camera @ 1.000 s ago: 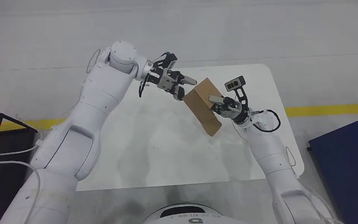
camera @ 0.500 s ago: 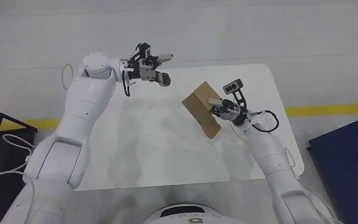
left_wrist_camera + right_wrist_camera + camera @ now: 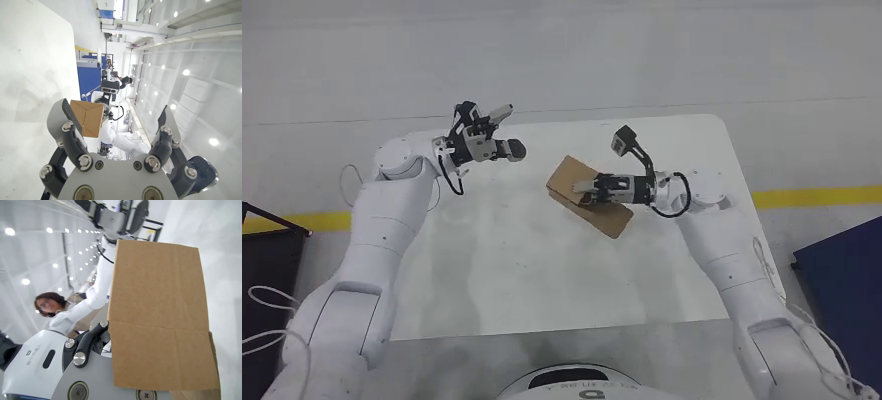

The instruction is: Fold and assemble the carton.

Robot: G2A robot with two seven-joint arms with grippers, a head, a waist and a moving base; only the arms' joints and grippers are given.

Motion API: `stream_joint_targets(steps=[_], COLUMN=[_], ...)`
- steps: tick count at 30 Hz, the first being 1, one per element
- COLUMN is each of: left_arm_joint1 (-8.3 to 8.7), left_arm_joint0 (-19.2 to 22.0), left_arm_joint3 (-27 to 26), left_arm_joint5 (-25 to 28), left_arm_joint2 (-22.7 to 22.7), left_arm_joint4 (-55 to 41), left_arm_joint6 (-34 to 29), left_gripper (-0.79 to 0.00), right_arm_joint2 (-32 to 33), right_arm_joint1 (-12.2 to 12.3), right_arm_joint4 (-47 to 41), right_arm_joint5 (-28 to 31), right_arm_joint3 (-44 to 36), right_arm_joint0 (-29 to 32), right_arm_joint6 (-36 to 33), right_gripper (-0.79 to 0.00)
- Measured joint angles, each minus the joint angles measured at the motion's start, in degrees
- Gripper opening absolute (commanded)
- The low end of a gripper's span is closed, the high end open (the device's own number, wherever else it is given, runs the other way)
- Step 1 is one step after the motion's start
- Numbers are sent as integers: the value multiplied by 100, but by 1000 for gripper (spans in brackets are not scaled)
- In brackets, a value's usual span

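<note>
The brown cardboard carton is held over the middle of the white table, lying at a slant with a closed end toward the left arm. My right gripper is shut on its wall from the right side. In the right wrist view the carton's flat side hides most of the fingers. My left gripper hovers open over the far left part of the table, well apart from the carton. In the left wrist view the carton's folded end shows beyond the open left gripper, which holds nothing.
The table's rounded far right corner lies behind the right arm. A blue object stands on the floor to the right, and a dark frame at the left edge. Bare tabletop spreads toward the near edge.
My left gripper let go of the carton and drew back to the far left. The right arm swung the carton leftward and turned it to a flatter slant.
</note>
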State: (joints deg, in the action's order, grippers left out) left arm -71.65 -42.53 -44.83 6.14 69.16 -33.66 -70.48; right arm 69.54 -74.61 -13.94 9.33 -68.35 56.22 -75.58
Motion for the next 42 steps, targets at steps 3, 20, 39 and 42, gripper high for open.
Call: stream_joint_targets(steps=[3,20,39,42], left_arm_joint1=[50,243,10,-47], left_arm_joint0=[-265,-1266,-674,-502], left_arm_joint3=[-242,-1295,-879,-615], left_arm_joint5=[115,134,-27,-14], left_arm_joint2=[162,666,-169,-321], left_arm_joint4=[-139,-212,-277,-280], left_arm_joint6=[85,730,761,713], left_gripper=[0,0,0,0], right_arm_joint2=[-302,-2697,-2086,-1908], right_arm_joint1=[34,26,315,405], right_arm_joint4=[800,3603,2742,2722], right_arm_joint5=[-602,-1413,-250,-133], right_arm_joint3=[-201,367,-362,-534], right_arm_joint0=[-374,-2103,-1849,-1657], right_arm_joint6=[-397,-1241,-971,-985], right_gripper=[-785,-520,-351,-394])
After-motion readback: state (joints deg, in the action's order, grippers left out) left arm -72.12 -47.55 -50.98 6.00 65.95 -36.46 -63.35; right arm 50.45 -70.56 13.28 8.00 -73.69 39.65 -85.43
